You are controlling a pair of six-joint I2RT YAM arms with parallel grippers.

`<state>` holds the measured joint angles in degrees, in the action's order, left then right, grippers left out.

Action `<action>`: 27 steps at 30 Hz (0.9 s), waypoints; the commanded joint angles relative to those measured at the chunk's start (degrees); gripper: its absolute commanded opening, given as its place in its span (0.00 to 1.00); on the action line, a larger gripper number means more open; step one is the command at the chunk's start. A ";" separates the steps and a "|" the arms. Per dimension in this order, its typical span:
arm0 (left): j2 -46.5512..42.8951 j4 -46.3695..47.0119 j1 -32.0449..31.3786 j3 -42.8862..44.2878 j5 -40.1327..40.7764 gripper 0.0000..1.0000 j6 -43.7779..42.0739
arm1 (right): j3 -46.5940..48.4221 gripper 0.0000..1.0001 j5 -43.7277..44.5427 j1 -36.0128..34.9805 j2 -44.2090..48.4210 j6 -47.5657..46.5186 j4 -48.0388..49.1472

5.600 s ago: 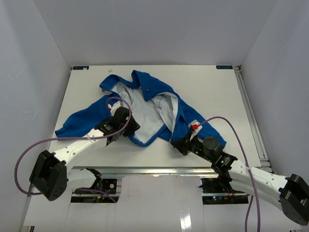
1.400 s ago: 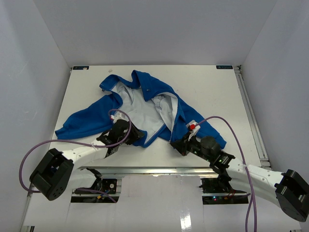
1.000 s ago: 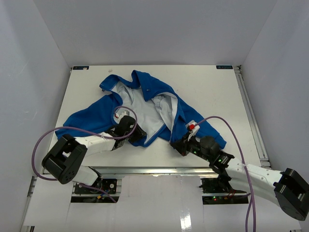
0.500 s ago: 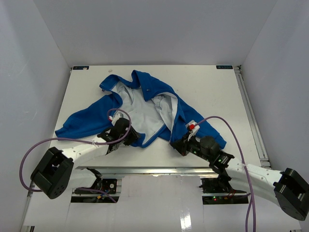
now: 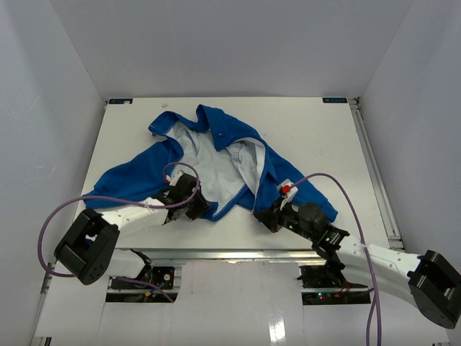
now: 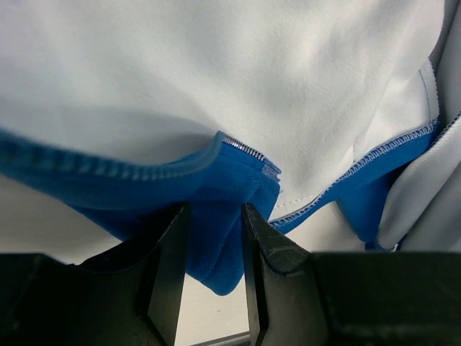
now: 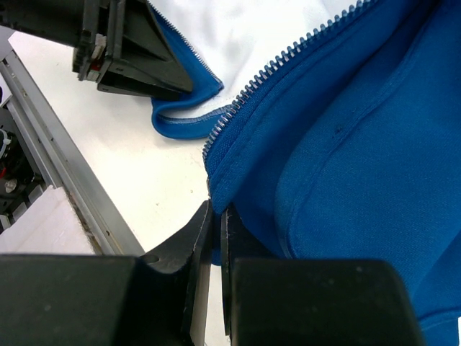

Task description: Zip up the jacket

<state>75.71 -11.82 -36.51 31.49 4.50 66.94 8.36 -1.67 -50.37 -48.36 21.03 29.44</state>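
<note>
Top external: jacket (image 5: 216,155) lies open on the counter (image 5: 317,137), lining up, collar toward the far side, hem toward the arms. Both front panels are spread and their bottom corners sit well apart, each with an arm on it.

Left wrist: left tool (image 6: 215,216) has its jaws part-way in, with a thick bunched fold of blue hem filling the gap. Reads as open around the fold. The zipper end (image 6: 248,151) sits just above the fingers, outside the jaws.

Right wrist: right tool (image 7: 216,209) is pinched nearly flat on the bottom corner of the other panel, just below where the teeth (image 7: 288,58) run out. Only a thin bite of cloth is in there.

Stage, by my reading: only the right corner secured, halves not yet joined, nothing zipped.

Risks from here:
- Right bite is shallow. A tug toward the centre could pull the corner free.
- Left jaws are open around a wad, not holding the zipper end. That end can twist or hide under the fold, so the two ends won't line up.
- Soft cloth. Drawing one corner in may drag the whole jacket and slacken the other side.
- Both corners lie near the counter's front edge. Cloth could slide off it or catch there.
- Slider not made out in any view, so which side carries it is unknown.
</note>
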 commanded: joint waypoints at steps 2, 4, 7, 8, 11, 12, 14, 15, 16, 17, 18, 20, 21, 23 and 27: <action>7.04 -1.15 -0.23 4.08 -3.36 0.45 1.70 | 0.16 0.08 0.27 -0.26 0.85 0.12 2.82; 10.41 -2.41 -0.23 5.24 -3.19 0.41 2.59 | 0.17 0.08 0.27 -0.26 1.30 0.10 2.57; 13.41 -3.67 -0.23 5.08 -2.92 0.19 3.75 | 0.08 0.08 0.35 -0.26 2.00 0.13 2.46; 13.71 -3.70 -0.23 4.93 -2.92 0.12 3.76 | 0.08 0.08 0.35 -0.26 2.04 0.15 2.41; 13.28 -4.34 -0.23 4.63 -1.51 0.00 2.48 | 0.42 0.08 0.15 -0.26 2.10 0.12 2.11; 12.11 -5.09 -0.23 4.49 -0.50 0.00 1.90 | 0.56 0.08 0.07 -0.26 2.17 0.15 1.98; 8.06 -7.09 -0.23 3.85 1.78 0.00 0.96 | 0.69 0.08 0.00 -0.26 2.32 0.15 1.83; 5.30 -8.38 -0.23 3.38 3.65 0.00 0.61 | 0.69 0.09 0.00 -0.26 2.38 0.15 1.77; 1.85 -10.37 -0.23 2.61 6.13 0.00 1.00 | 0.77 0.09 -0.03 -0.26 2.39 0.19 1.65; -1.72 -12.48 -0.23 1.80 8.71 0.00 1.51 | 0.85 0.08 -0.08 -0.26 2.39 0.23 1.52; -4.20 -13.57 -0.23 1.06 10.07 0.00 1.90 | 1.10 0.09 -0.09 -0.26 2.27 0.30 1.50; -10.94 -14.47 -0.15 -1.76 11.82 0.00 2.36 | 1.45 0.08 -0.24 -0.26 1.91 0.33 1.49; -12.89 -14.55 -0.14 -2.55 11.65 0.00 2.33 | 1.59 0.08 -0.30 -0.33 1.65 0.43 1.57; -14.89 -14.55 -0.14 -3.21 9.71 0.06 2.00 | 1.83 0.09 -0.41 -0.43 1.23 0.67 1.70; -14.94 -14.64 -0.14 -2.37 3.72 0.34 1.26 | 2.14 0.08 -0.40 -0.47 0.85 0.94 1.59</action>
<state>61.03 -24.33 -36.63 28.72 12.01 68.84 8.36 -1.72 -50.39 -47.10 21.40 29.64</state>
